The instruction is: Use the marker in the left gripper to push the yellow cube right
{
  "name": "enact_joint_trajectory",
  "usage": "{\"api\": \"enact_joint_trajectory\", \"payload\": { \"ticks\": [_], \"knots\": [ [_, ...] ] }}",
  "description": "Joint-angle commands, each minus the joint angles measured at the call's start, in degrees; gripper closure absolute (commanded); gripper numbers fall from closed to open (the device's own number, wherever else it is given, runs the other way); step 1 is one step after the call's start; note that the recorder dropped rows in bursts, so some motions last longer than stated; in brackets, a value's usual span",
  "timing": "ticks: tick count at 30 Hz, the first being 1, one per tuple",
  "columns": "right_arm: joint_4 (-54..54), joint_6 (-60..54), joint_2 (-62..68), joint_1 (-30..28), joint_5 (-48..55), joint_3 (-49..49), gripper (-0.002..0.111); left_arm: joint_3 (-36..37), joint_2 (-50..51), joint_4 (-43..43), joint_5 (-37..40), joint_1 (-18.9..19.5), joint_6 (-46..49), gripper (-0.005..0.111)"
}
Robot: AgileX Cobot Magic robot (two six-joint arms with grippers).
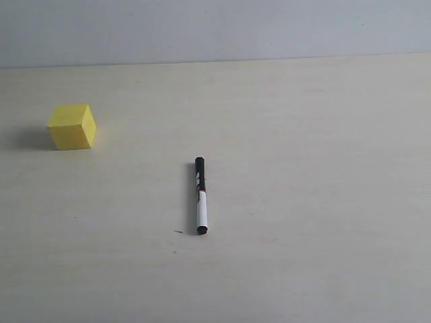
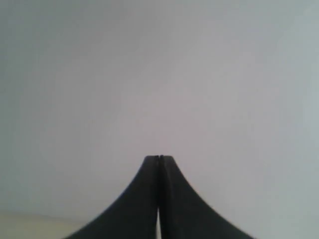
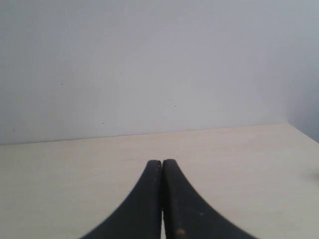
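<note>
The yellow cube (image 1: pixel 72 126) rests on the pale table at the far left of the exterior view. Near the middle lies the marker (image 1: pixel 201 196), black cap pointing away, white barrel toward the front, held by nothing. Neither arm shows in the exterior view. In the left wrist view my left gripper (image 2: pixel 159 158) is shut with nothing between its fingers, facing a blank grey wall. My right gripper (image 3: pixel 162 162) is likewise shut and empty, hovering over bare tabletop; cube and marker appear in neither wrist view.
The light wooden table (image 1: pixel 310 202) meets a grey-white wall (image 1: pixel 215 27) along its far edge. A tiny dark speck (image 1: pixel 178 232) lies just left of the marker's near end.
</note>
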Motion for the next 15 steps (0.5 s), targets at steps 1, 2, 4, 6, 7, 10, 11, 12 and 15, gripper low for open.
{"api": "enact_joint_trajectory", "payload": {
  "ticks": [1,2,4,6,7,10,11,12,15],
  "knots": [
    [-0.21,0.20,-0.32,-0.17,-0.09,0.24,0.108,-18.36,16.10,4.65,32.31,-0.34,9.06,0.107],
    [-0.21,0.20,-0.32,-0.17,-0.09,0.24,0.108,-22.46,19.44,4.36,38.78,-0.34,11.91,0.107],
    [-0.21,0.20,-0.32,-0.17,-0.09,0.24,0.108,-29.91,25.09,2.39,49.17,-0.34,16.28,0.105],
    [-0.21,0.20,-0.32,-0.17,-0.09,0.24,0.108,-35.85,30.71,-1.88,58.07,-0.34,20.21,0.100],
    [-0.21,0.20,-0.32,-0.17,-0.09,0.24,0.108,-37.69,33.21,-4.69,60.66,-0.34,21.84,0.097],
    [-0.21,0.20,-0.32,-0.17,-0.09,0.24,0.108,-41.29,39.39,-18.86,64.48,-0.34,28.60,0.084],
    [-0.21,0.20,-0.32,-0.17,-0.09,0.24,0.108,-41.54,41.32,-25.07,64.08,-0.50,31.71,0.079],
    [-0.21,0.20,-0.32,-0.17,-0.09,0.24,0.108,-41.54,43.10,-30.79,62.63,-1.01,33.76,0.075],
    [-0.21,0.20,-0.32,-0.17,-0.09,0.24,0.108,-41.34,48.46,-36.97,59.20,-5.45,35.04,0.075]
  ]
}}
